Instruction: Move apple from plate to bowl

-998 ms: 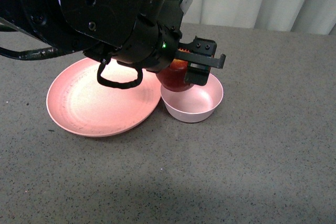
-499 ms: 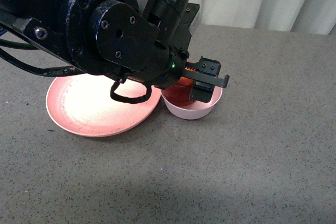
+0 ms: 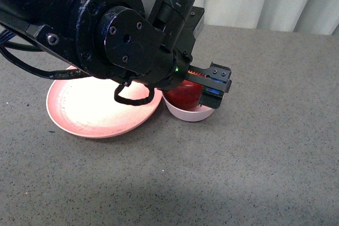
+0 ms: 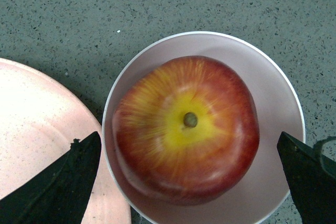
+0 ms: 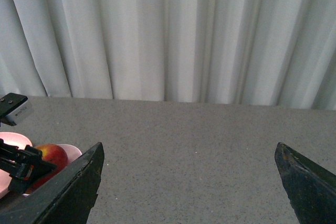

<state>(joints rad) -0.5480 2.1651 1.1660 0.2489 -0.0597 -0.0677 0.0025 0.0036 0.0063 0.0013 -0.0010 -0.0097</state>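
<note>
The dark-red apple (image 4: 186,129), yellow patch and stem facing up, sits inside the small pale pink bowl (image 4: 273,124). The wide salmon-pink plate (image 4: 31,129) lies right beside the bowl and holds nothing. My left gripper (image 4: 185,140) is open just above the bowl, its black fingers (image 4: 68,182) standing apart on either side of the apple without touching it. In the front view the left arm hides most of the apple (image 3: 185,95) and the bowl (image 3: 185,115); the plate (image 3: 79,109) lies to their left. My right gripper (image 5: 189,150) is open and empty over bare table, away from the bowl.
The grey speckled tabletop (image 3: 254,157) stretches around the plate and bowl. A white curtain (image 5: 168,35) hangs behind the table's far edge. The left arm's bulky black body (image 3: 106,25) fills the upper left of the front view.
My left gripper came down with the apple from above the bowl's rim into the bowl. Its jaws have opened and the apple now rests in the bowl.
</note>
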